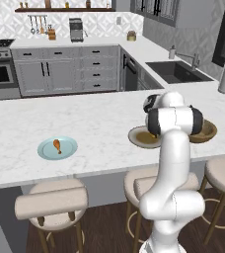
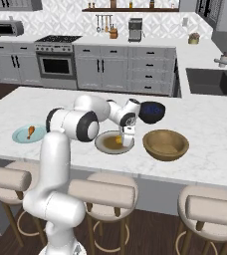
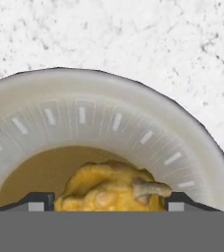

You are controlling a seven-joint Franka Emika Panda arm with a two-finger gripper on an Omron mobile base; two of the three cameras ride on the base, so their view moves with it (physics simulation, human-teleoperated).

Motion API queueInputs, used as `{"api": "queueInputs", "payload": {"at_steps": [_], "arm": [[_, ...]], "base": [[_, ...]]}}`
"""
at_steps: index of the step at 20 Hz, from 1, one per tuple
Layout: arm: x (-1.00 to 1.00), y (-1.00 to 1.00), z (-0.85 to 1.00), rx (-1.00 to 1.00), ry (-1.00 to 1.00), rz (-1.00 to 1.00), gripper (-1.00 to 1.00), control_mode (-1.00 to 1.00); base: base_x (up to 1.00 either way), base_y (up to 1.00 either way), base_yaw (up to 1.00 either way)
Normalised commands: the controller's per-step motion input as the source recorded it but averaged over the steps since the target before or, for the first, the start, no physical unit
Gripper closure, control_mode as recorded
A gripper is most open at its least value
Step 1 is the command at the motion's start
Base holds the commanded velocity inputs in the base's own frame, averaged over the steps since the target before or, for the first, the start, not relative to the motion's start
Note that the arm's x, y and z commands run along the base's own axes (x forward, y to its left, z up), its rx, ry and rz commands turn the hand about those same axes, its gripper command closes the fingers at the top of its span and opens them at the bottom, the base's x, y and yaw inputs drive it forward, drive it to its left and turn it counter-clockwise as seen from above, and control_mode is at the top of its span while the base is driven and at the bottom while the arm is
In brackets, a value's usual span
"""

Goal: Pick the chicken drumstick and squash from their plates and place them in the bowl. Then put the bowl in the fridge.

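Jaws of the gripper (image 3: pixel 109 201) flank the squash (image 3: pixel 111 189) on the olive-brown plate (image 3: pixel 182 142); contact unclear, fingertips (image 3: pixel 40 201) mostly cut off.

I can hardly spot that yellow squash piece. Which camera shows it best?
The hand view: the squash sits large and close on the olive-brown plate, between the pincer tips. In the right base view it is a small yellow speck beside the pincer. The left base view has the arm across that plate.

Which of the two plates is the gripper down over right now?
The olive-brown plate with the pale rim, holding the squash. The gripper straddles the squash there; the light blue plate with the drumstick sits far off.
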Motion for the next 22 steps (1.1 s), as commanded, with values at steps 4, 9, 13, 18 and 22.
{"api": "queueInputs", "payload": {"at_steps": [4, 9, 13, 18, 22], "arm": [[-0.67, -0.02, 0.68, 0.0, -0.02, 0.0, 1.0, -1.0], [-0.82, 0.01, 0.95, -0.06, -0.06, 0.03, 1.0, -1.0], [-0.72, 0.0, 0.67, -0.24, 0.0, 0.17, 1.0, -1.0], [-0.47, -0.12, 0.57, -0.29, -0.04, 0.08, 1.0, -1.0], [-0.04, -0.53, 0.09, -0.12, -0.02, -0.02, 1.0, -1.0]], "base": [[0.0, 0.0, 0.0], [0.0, 0.0, 0.0], [0.0, 0.0, 0.0], [0.0, 0.0, 0.0], [0.0, 0.0, 0.0]]}}
